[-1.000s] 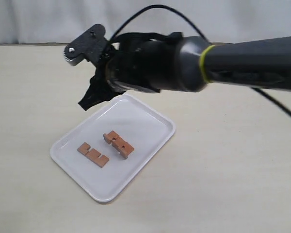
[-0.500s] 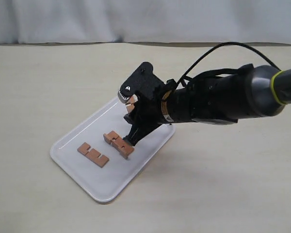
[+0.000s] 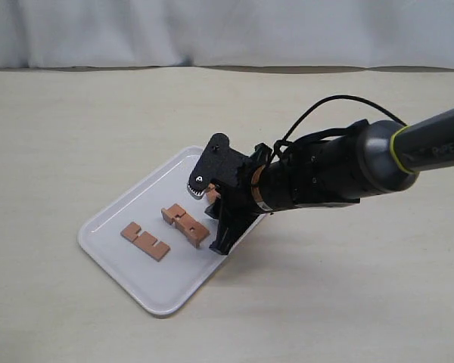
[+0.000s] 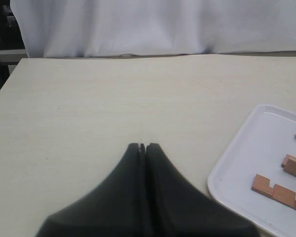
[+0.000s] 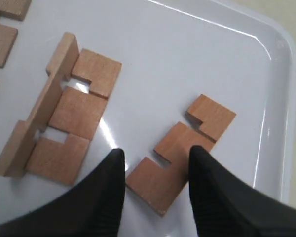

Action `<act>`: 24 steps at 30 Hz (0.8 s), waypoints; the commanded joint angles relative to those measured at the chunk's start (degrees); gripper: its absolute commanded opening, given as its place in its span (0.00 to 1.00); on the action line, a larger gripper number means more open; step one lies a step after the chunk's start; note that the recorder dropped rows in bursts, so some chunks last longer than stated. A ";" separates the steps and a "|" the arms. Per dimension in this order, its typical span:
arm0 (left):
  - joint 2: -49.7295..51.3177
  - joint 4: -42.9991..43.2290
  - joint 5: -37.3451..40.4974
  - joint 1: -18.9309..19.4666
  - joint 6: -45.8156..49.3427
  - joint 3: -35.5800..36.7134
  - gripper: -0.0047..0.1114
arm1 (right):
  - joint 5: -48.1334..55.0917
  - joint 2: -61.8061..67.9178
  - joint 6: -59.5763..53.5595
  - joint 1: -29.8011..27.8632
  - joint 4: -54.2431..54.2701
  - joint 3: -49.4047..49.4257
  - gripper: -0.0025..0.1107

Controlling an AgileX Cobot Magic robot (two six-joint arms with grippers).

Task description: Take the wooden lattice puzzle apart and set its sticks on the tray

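The white tray [image 3: 113, 219] lies on the table with reddish-brown notched sticks on it. One stick [image 3: 145, 240] lies flat at its near left. Two sticks [image 3: 186, 224] rest together at the middle, one on edge against a flat one [image 5: 59, 123]. My right gripper [image 3: 214, 227] is low over the tray [image 5: 187, 49], closed on a single stick [image 5: 180, 148] held flat between its fingers [image 5: 156, 152]. No whole hash-shaped lattice shows. My left gripper [image 4: 142, 146] is shut and empty over bare table, beside the tray [image 4: 246, 163].
The right arm stretches from the right edge across the tray's right rim, with a black cable looping above it. Beige tabletop surrounds the tray, and a pale curtain hangs behind the far edge. A corner of another stick [image 5: 2, 34] shows in the right wrist view.
The right arm came down from high above the tray to its surface. A stick seen in its jaws half a second ago is still held between its fingers.
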 commanded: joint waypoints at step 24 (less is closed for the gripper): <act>-0.11 0.07 -0.51 0.01 -0.16 0.18 0.04 | 50.55 -12.46 -12.26 -1.46 23.67 -3.97 0.06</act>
